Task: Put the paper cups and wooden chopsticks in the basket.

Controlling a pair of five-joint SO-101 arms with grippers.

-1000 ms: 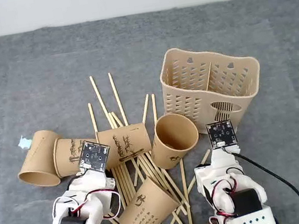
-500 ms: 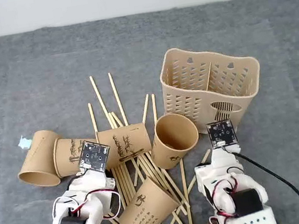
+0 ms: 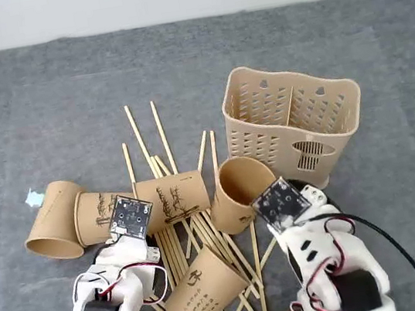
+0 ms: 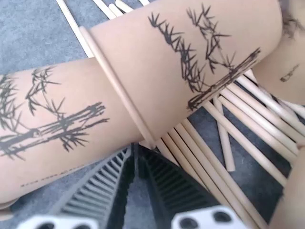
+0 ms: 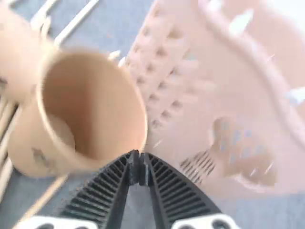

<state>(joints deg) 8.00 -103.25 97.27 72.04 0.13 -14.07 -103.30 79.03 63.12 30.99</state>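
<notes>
Several brown paper cups lie among scattered wooden chopsticks [image 3: 204,234] on the grey cloth. One cup [image 3: 240,191] [image 5: 86,114] lies tilted with its mouth open next to the beige perforated basket [image 3: 294,121] [image 5: 224,95]. My right gripper [image 5: 139,167] is shut, its tips just short of that cup's rim and the basket wall. My left gripper [image 4: 136,160] is shut, pointing at two nested cups with bamboo print [image 4: 143,81] [image 3: 171,198]; chopsticks [image 4: 228,143] run beside it. Another cup [image 3: 204,287] lies between the two arms.
One more cup lies at the left, near a small pale blue scrap [image 3: 34,198]. The cloth [image 3: 65,91] is bare behind the pile and to the right of the basket.
The right arm has swung left and forward toward the tilted cup beside the basket. The left arm has stayed where it was.
</notes>
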